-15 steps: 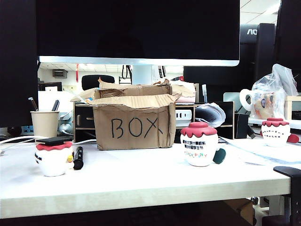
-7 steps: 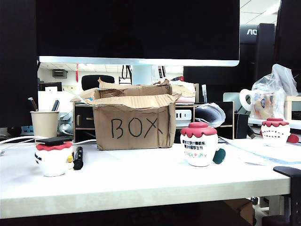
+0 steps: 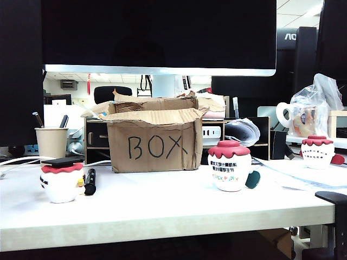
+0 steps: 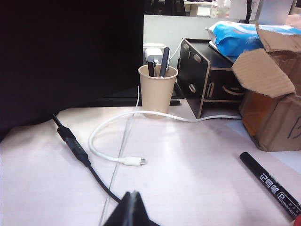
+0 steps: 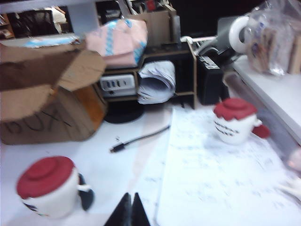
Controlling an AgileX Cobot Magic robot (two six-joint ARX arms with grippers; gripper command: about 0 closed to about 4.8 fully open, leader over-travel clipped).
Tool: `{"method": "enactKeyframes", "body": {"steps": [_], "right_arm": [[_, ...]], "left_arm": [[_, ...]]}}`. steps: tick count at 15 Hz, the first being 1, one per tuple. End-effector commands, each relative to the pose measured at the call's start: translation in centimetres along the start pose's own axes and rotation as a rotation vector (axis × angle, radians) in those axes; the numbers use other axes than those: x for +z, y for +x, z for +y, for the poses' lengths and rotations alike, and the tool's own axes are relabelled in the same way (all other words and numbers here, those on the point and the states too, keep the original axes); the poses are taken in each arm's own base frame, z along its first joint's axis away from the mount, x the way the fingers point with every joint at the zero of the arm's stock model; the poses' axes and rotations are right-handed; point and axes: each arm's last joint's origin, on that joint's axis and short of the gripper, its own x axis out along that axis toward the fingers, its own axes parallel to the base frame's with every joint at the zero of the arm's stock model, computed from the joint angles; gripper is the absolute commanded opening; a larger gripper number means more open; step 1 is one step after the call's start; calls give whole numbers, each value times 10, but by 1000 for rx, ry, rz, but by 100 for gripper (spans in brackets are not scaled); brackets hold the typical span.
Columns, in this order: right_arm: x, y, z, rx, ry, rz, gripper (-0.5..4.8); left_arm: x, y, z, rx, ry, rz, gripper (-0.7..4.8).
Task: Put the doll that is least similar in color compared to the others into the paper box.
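Exterior view, left to right. Paper cup with pens at the back left of the counter. In front of it, a white doll with a red top and a black cap; a black marker lies just beside it on the right. A white cable runs behind them.

Centre back: box, brown cardboard, torn flaps open, "BOX" on the front. The yellow doll shows in no view; where it is cannot be told.

Right of the box: second white doll, red top, printed text on the front. Third one stands far right, well apart.

Left gripper: well above the counter's left part, fingers pressed together, holding nothing. Ahead of it the white cable, a black cable, the cup, and the marker off to the side.

Right gripper: fingers clenched, empty, well above the counter. Second doll near it, box behind that, third doll farther off on paper sheets.
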Motion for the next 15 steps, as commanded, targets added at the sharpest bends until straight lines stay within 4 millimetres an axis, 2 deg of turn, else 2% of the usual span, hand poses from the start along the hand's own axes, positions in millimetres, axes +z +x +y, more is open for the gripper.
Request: {"method": "enactKeyframes", "body": {"steps": [1,15], "right_arm": [[-2,0,-3,-32,-5,14,-5],[-2,0,-4,-40,-4,17,-5]], "left_arm": [[2,0,0,-3,3,-13,-5],[2,0,0,-3,3,-13,-5]]}}
